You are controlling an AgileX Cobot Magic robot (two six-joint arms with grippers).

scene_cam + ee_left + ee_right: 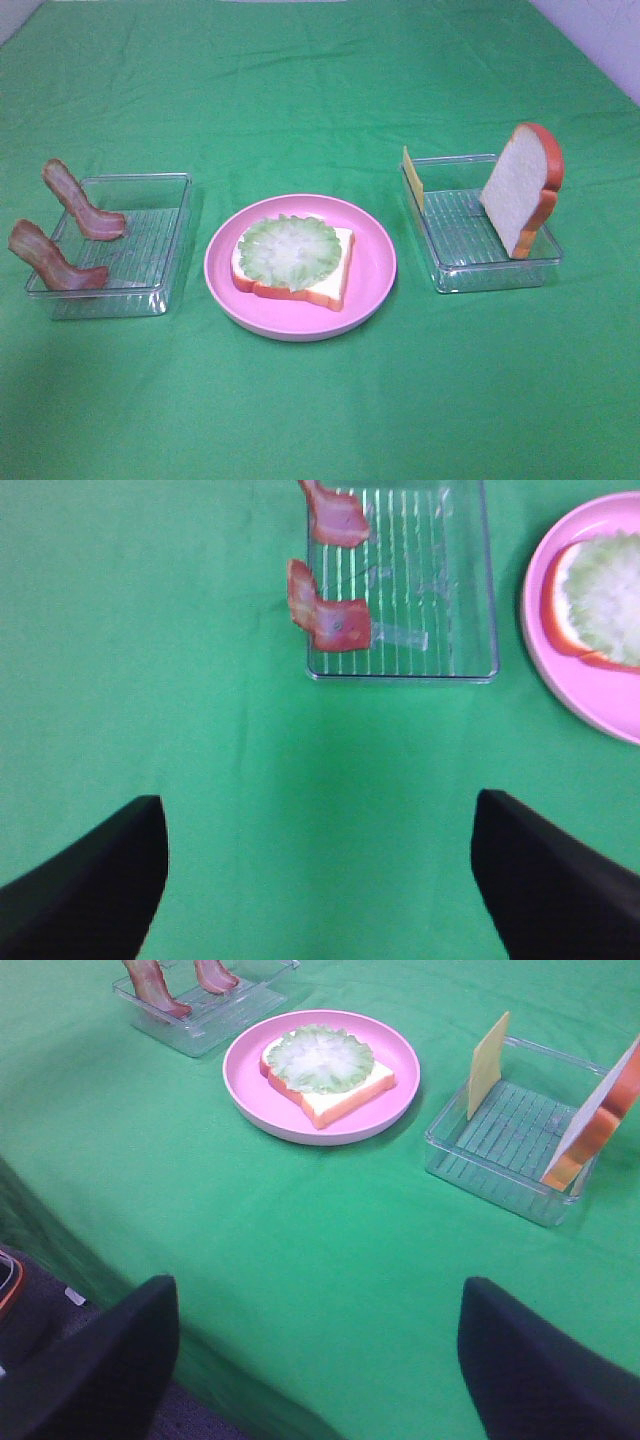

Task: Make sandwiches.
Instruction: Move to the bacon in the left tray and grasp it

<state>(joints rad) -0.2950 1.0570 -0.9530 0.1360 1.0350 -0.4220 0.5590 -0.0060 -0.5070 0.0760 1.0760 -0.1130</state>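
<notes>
While L end effector (318, 802) & R end effector (318, 1285) gape empty, frilly round lettuce (290, 248) tops bread (338, 264).

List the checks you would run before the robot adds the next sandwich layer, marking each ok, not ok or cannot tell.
1. Bottom bread slice lies flat on the pink plate: ok.
2. Lettuce rests on top of that slice: ok.
3. Both bacon strips lean on the left tray wall, uncovered: ok.
4. Cheese and top bread slice stand in the right tray: ok.
5. Left gripper open and empty: ok.
6. Right gripper open and empty: ok.
</notes>
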